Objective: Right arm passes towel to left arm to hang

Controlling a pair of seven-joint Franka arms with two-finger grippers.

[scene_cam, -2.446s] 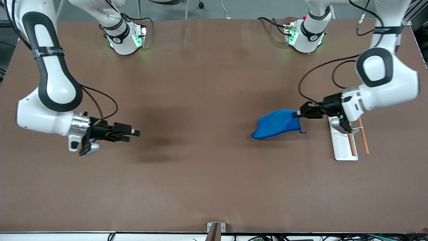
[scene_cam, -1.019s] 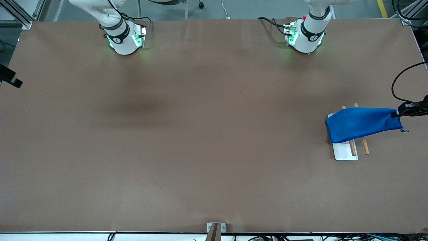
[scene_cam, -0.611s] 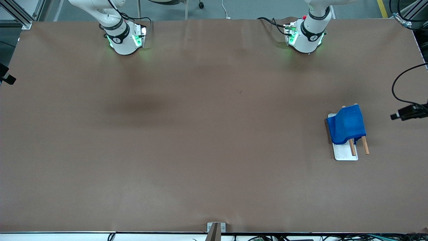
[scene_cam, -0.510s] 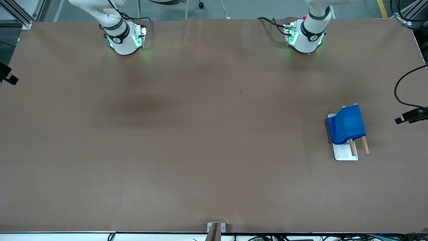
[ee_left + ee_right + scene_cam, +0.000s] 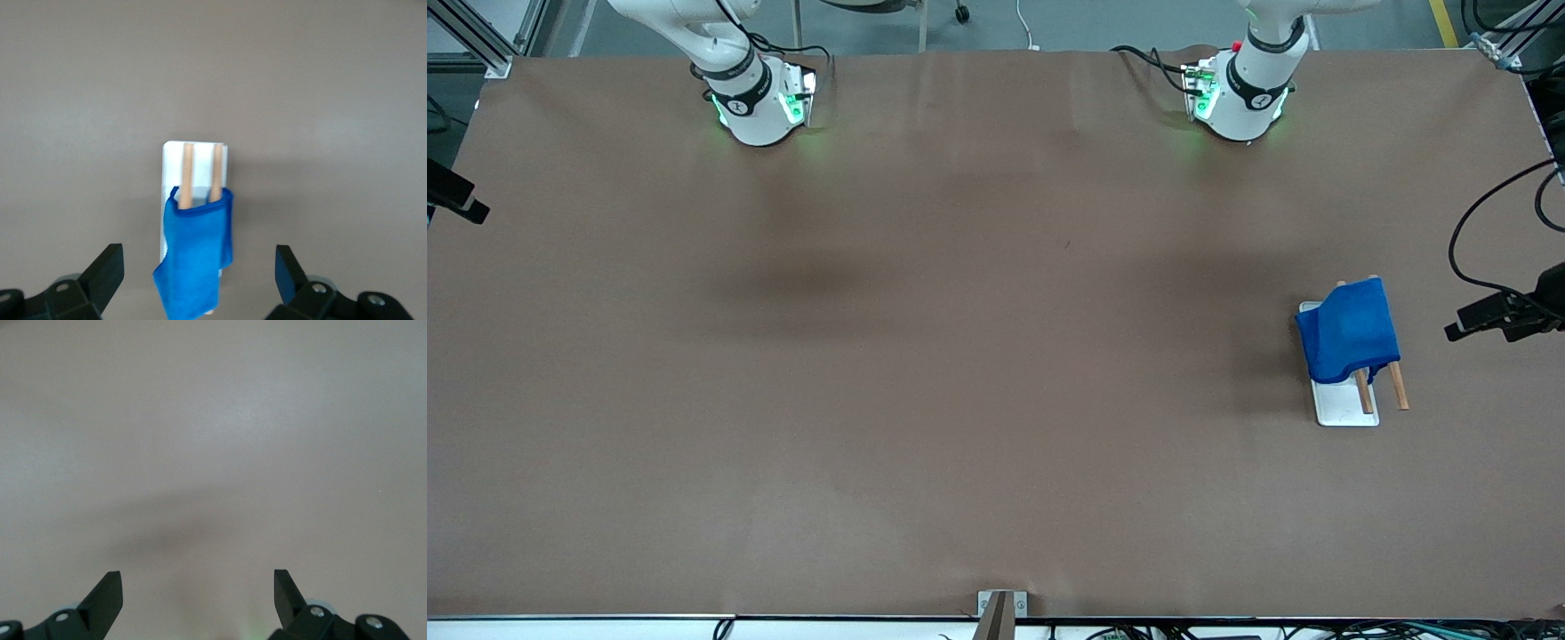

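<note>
**Towel on rack, both grippers empty**

Table (image 5: 960,400): brown surface, spanning the whole front view.

Right arm (image 5: 729,62): base at the top of the front view, green-lit. Its gripper (image 5: 454,200) shows only as a black tip at the table edge at this arm's end. In the right wrist view the gripper (image 5: 198,597) has its 2 fingers spread wide with nothing between them, over bare table (image 5: 213,440). This arm waits.

Left arm (image 5: 1254,71): base green-lit, with a small red knob. Its gripper (image 5: 1463,327) hangs over the table edge at this arm's end, just beside the rack and apart from it. In the left wrist view the gripper (image 5: 200,277) is spread wide, holding nothing; the rack and towel sit ahead of the gap between its fingers.

Rack (image 5: 1343,404): white flat base carrying 2 wooden rods (image 5: 1398,387), seen also in the left wrist view as base (image 5: 175,152) and rods (image 5: 189,170).

Towel (image 5: 1347,331): bright blue, draped across both rods, covering the end of the rack nearer the arm bases, touching neither gripper. In the left wrist view the towel (image 5: 197,257) hangs bunched over the rods, one corner dropping lower toward the left gripper.
</note>
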